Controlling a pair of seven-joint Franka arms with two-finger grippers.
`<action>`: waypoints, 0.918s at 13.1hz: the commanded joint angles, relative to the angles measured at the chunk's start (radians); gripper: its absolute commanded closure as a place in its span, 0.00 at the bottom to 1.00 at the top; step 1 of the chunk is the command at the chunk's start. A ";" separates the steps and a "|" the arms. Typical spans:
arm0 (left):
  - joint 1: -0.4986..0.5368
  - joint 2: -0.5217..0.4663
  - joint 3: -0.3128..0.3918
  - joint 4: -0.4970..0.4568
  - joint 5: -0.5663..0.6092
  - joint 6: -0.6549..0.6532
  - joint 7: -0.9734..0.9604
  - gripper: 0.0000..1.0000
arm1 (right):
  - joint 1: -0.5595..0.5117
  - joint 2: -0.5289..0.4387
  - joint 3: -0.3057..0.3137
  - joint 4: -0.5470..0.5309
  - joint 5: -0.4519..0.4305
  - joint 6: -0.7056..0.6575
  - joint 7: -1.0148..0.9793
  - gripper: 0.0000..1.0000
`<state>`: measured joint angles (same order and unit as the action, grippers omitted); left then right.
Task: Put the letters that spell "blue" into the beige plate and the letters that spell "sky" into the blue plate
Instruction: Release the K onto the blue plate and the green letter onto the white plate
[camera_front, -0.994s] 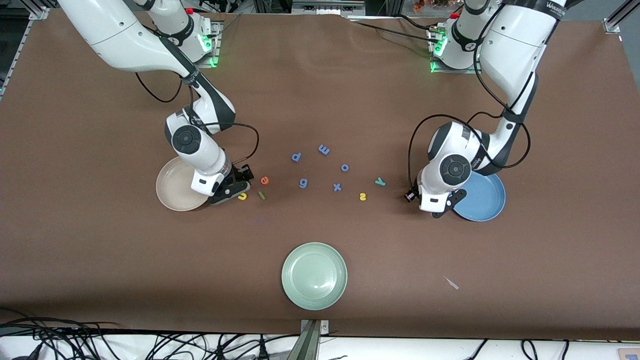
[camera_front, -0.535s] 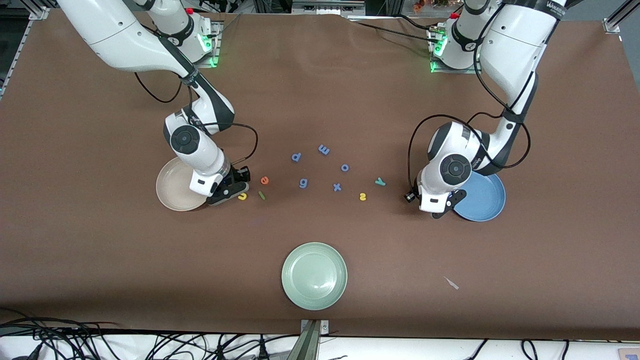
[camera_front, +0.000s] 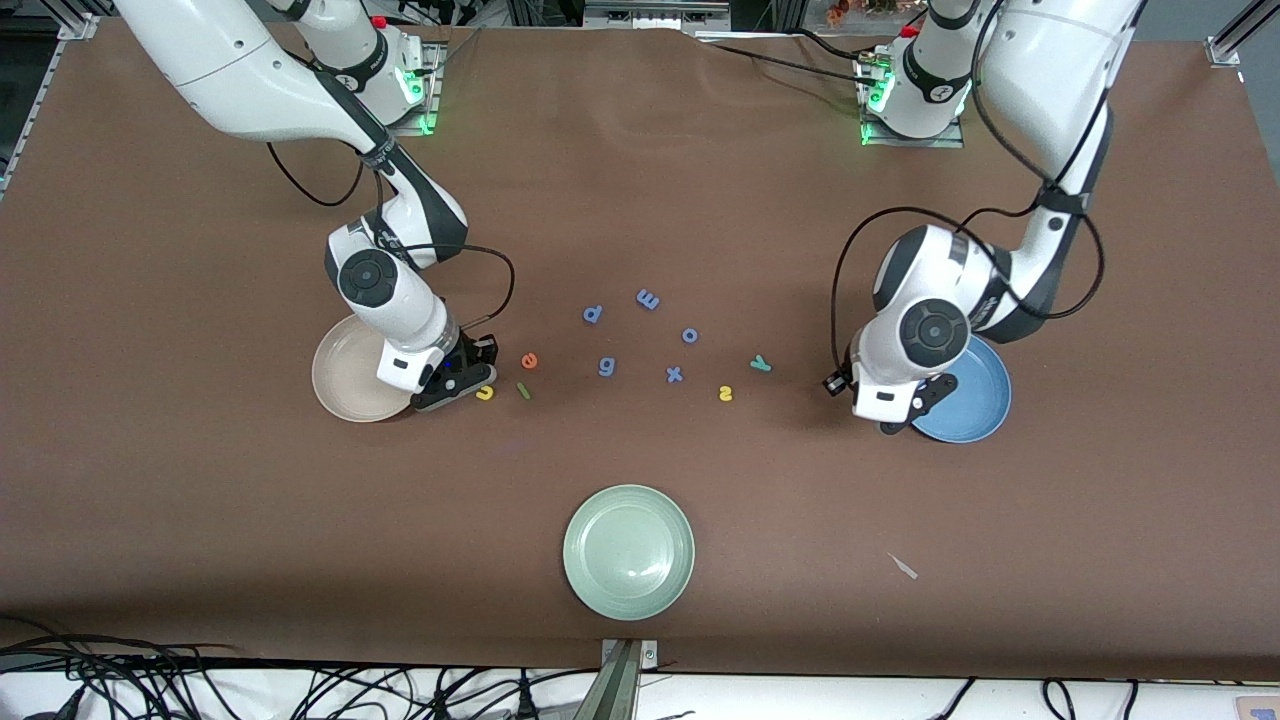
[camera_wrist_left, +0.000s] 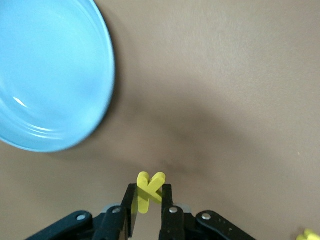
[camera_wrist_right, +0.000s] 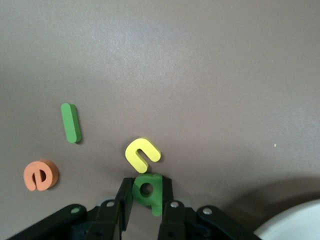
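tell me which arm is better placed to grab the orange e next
Right. The right gripper, shut on the green b, is down beside the beige plate, close to the orange e.

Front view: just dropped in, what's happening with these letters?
The left gripper is shut on the k beside the blue plate. The right gripper has its jaws around the b beside the beige plate, next to the u. Both plates hold nothing; l, e, s, y lie on the table.
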<state>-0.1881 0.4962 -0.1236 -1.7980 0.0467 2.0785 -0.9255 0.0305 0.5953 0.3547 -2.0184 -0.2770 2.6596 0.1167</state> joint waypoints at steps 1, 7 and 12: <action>0.108 -0.015 0.004 -0.021 0.022 -0.023 0.207 1.00 | -0.006 -0.005 0.000 -0.016 -0.011 0.011 -0.011 0.83; 0.200 0.059 0.004 -0.024 0.102 -0.011 0.462 0.50 | -0.020 -0.087 -0.002 0.012 -0.004 -0.144 -0.023 0.83; 0.188 0.007 -0.115 -0.001 0.096 -0.024 0.310 0.01 | -0.076 -0.129 -0.023 0.023 0.004 -0.225 -0.221 0.83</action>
<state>0.0087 0.5417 -0.1746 -1.8015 0.1262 2.0681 -0.5222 -0.0178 0.4862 0.3436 -1.9910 -0.2768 2.4610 -0.0203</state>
